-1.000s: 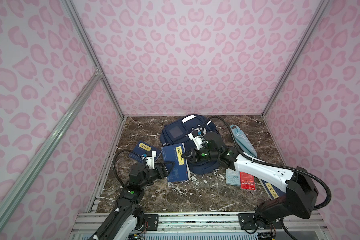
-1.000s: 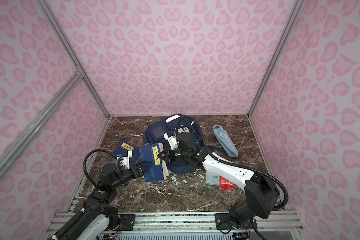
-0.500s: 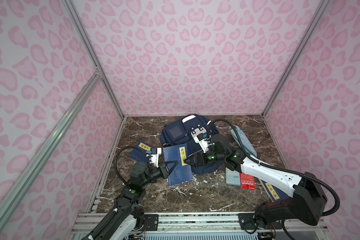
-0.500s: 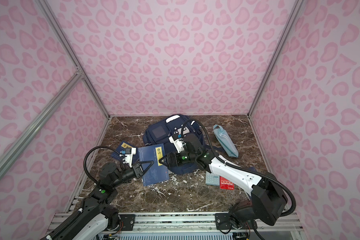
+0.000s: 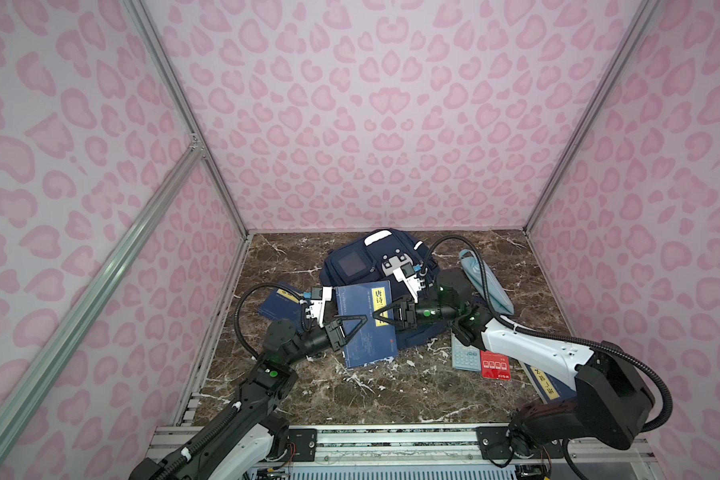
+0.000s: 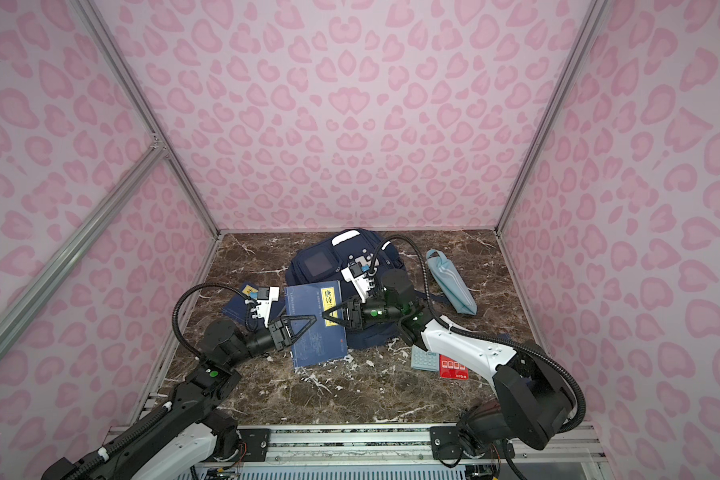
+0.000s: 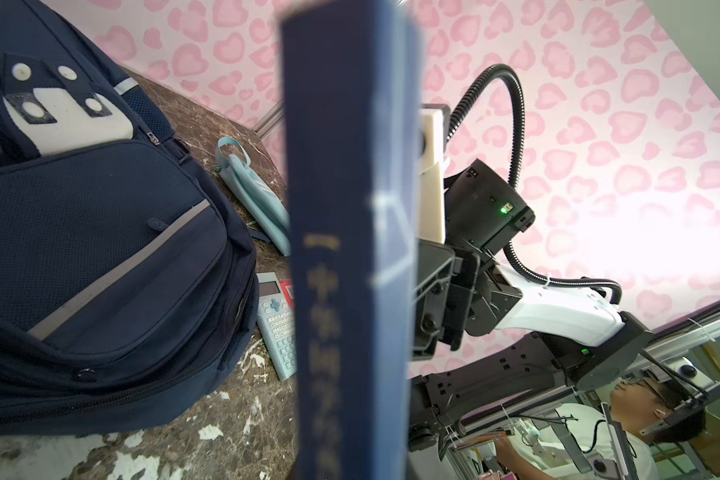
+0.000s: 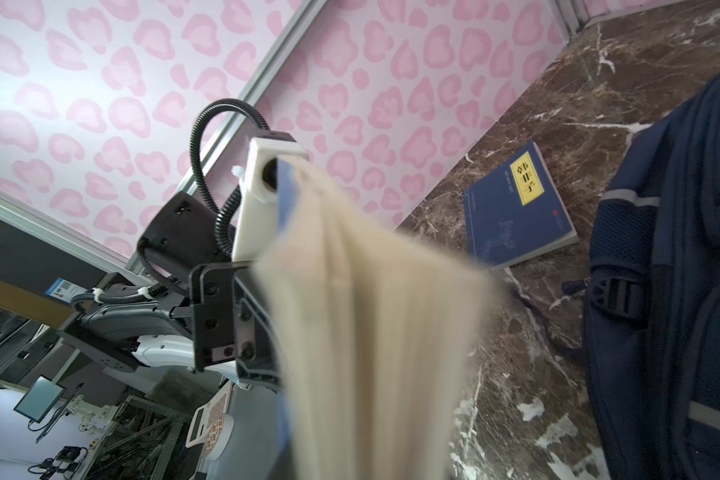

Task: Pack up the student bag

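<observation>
One student bag [image 5: 385, 249] lies on the brown marble worktop [image 5: 391, 395], at the far middle, front side up. Its white patch with dark dots faces upward.

There are three blue books. The first blue book [image 5: 371, 340] is tilted up in the middle of the worktop, just near of the bag and overlapping the bag's near edge in both top views. It has a yellow title label on its cover. The second blue book [image 5: 279, 301] lies flat to the left of the bag, apart from it. The third blue book [image 5: 551, 384] lies at the near right, mostly hidden under the right arm.

Two claws meet at the first book. The left claw [image 5: 364, 318] is clenched on its spine side, and the spine fills the middle of the left wrist view [image 7: 341, 249]. The right claw [image 5: 374, 316] reaches in from the right with its tip over the label side of the cover. The fanned page edges [image 8: 371, 332] sit close in front of its wrist camera, but I cannot tell whether this claw is pinching the book or only resting against it.

On the right side are three single items. One light blue pouch [image 5: 485, 282] lies far right of the bag. One pale blue calculator [image 5: 464, 355] and one red pack [image 5: 495, 365] lie side by side, nearer.
</observation>
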Controlling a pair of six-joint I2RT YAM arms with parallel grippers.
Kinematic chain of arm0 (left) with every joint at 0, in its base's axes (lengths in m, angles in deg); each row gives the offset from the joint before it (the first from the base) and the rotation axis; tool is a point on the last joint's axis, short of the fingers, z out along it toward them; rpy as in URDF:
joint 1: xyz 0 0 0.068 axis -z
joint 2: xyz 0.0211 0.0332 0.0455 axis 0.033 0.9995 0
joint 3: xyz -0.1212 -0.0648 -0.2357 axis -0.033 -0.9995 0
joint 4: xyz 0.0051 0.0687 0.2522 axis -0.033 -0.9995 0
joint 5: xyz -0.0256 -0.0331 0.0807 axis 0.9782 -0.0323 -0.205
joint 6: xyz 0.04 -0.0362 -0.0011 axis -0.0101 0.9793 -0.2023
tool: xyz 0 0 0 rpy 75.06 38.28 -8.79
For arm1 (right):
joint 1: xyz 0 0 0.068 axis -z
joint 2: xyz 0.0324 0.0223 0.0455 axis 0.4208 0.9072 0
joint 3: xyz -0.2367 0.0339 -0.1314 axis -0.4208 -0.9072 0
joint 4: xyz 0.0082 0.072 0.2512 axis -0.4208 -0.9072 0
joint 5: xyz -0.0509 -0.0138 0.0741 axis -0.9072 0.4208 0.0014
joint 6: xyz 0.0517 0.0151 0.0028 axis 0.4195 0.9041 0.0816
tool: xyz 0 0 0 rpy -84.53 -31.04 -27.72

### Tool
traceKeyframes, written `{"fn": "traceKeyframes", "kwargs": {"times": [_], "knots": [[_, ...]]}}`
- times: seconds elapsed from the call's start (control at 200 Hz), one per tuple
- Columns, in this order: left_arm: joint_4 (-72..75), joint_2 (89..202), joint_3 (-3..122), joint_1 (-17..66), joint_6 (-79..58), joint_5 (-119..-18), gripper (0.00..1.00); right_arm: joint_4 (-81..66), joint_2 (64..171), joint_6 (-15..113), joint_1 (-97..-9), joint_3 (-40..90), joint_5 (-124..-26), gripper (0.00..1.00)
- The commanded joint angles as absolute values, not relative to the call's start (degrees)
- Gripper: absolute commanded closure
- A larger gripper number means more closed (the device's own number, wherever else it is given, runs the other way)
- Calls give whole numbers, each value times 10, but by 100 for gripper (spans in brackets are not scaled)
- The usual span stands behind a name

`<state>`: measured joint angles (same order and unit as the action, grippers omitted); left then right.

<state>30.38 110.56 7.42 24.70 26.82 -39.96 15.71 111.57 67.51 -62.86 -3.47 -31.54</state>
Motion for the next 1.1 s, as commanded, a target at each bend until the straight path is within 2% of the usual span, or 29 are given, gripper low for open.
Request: {"fn": "traceKeyframes", "kwargs": {"times": [0.0,0.025,0.06,0.095,0.155,0.205,0.255,0.285,0.315,0.415,0.535,0.79,0.89,1.095], "knots": [[370,1114,82,248,265,-382,96,208,1114,695,-617,-56,-315,95],[371,1116,81,248,264,-382,96,211,1113,698,-613,-59,-314,100],[374,1117,80,248,265,-383,95,213,1112,699,-609,-62,-310,100],[365,1118,82,249,260,-386,88,213,1108,700,-605,-65,-310,100],[330,1116,93,249,243,-395,66,206,1099,697,-597,-69,-310,100],[273,1109,106,248,214,-415,40,187,1089,691,-588,-70,-314,100],[205,1100,125,248,178,-447,19,142,1076,676,-575,-70,-337,100],[142,1096,144,250,151,-478,10,110,1068,665,-568,-67,-353,100],[81,1095,164,252,124,-512,5,74,1059,649,-558,-62,-371,100],[-49,1128,221,259,53,-598,5,11,1028,643,-513,-71,-421,100],[-68,1202,254,290,8,-628,12,-79,990,622,-459,-78,-462,100],[-174,1424,423,448,-153,-864,20,-206,867,629,-376,-112,-588,100],[-182,1509,481,456,-196,-862,24,-237,826,625,-344,-123,-611,100],[-190,1637,566,473,-248,-908,22,-277,778,619,-283,-134,-595,100]]}}
